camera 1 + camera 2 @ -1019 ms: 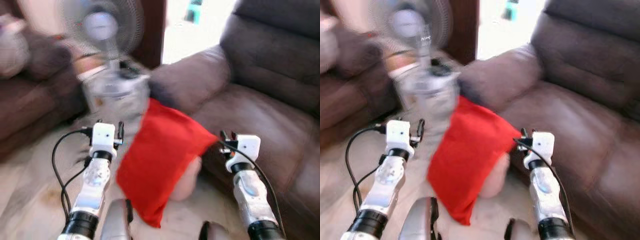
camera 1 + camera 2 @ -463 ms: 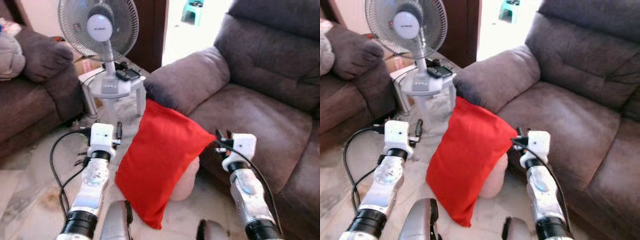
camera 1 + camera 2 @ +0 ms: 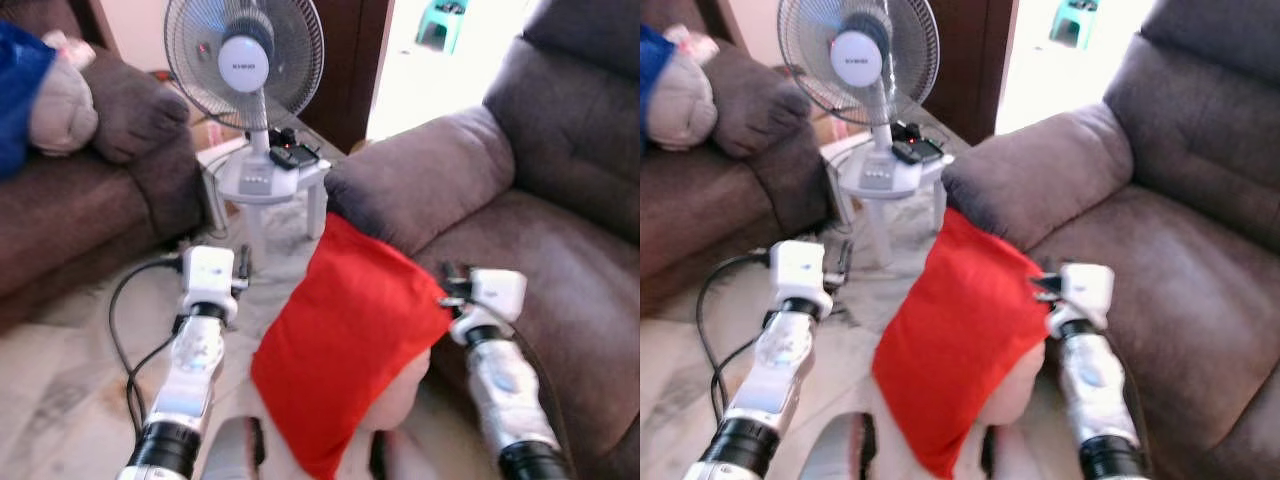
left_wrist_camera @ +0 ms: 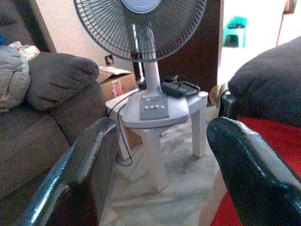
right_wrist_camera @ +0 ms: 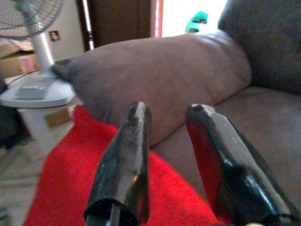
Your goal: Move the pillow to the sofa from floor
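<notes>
A red pillow [image 3: 350, 370] hangs tilted between my two arms, in front of the brown sofa's armrest [image 3: 420, 185]. My right gripper [image 3: 447, 287] is at the pillow's upper right corner and open. In the right wrist view red cloth [image 5: 70, 188] lies at the base of the black fingers [image 5: 127, 155]. My left gripper [image 3: 212, 255] is held up left of the pillow, apart from it. In its wrist view that gripper [image 4: 164, 127] stands open with nothing between the fingers. The pillow's lower end is cut off by the picture's edge.
The brown sofa's seat [image 3: 560, 260] lies to the right. A standing fan [image 3: 245, 65] sits on a small white stool [image 3: 265, 185] straight ahead. A second dark sofa [image 3: 90, 200] with a beige bundle [image 3: 62, 105] is at the left. Black cable [image 3: 125, 310] trails over the marble floor.
The whole picture has shifted and sharpened, so the camera moved; fan and sofa now sit further right. Pillow and both arms keep their places relative to each other.
</notes>
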Tool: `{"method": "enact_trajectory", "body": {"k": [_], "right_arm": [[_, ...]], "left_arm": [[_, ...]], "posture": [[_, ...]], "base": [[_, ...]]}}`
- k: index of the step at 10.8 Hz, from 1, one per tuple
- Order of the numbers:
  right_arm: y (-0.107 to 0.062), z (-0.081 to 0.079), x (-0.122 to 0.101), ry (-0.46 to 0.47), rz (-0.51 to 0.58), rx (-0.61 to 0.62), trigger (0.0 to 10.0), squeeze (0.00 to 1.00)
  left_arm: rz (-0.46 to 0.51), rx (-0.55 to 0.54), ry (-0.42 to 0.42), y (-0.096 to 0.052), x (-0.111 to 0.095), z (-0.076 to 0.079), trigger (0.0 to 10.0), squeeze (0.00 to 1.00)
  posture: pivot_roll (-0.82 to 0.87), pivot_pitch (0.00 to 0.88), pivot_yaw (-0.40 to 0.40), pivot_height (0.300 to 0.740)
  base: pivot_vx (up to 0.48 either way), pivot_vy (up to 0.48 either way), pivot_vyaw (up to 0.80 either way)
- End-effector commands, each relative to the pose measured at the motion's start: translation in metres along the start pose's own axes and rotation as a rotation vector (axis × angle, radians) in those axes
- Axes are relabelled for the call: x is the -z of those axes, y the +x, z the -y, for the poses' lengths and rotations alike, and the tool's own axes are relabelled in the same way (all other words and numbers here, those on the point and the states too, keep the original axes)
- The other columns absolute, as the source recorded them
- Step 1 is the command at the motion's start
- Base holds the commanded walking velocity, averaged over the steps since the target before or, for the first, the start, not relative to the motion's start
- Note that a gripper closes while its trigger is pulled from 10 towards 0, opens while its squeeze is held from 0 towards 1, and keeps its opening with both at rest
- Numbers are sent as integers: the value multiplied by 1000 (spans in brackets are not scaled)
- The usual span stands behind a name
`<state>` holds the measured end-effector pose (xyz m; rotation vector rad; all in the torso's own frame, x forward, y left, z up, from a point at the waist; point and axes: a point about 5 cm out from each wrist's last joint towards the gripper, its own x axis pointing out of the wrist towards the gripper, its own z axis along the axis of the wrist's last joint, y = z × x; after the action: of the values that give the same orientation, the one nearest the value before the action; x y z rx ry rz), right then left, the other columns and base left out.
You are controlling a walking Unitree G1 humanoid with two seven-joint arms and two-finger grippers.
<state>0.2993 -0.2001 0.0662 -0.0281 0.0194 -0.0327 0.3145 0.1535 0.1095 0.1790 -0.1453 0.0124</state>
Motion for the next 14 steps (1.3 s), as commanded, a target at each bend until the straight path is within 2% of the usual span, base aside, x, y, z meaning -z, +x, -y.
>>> {"method": "enact_trajectory", "body": {"k": [1,5,8,14], "right_arm": [[3,-8,-3,12,11,-19,10000,0],[3,-7,2,15,-18,6,10000,0],[4,-5,6,36,-57,24,10000,0],[3,-6,8,39,-57,7,10000,0]], "left_arm": [[-14,-17,15,0,2,-8,10000,0],[-17,-6,13,0,3,-7,10000,0],[-24,90,-13,-3,4,5,10000,0],[-43,79,-7,-4,8,3,10000,0]], "posture": [[46,0,-49,589],[49,1,-47,589],[50,0,-47,589],[47,0,-48,589]], "base": [[277,0,0],[279,0,0],[0,0,-358],[0,0,-89]]}}
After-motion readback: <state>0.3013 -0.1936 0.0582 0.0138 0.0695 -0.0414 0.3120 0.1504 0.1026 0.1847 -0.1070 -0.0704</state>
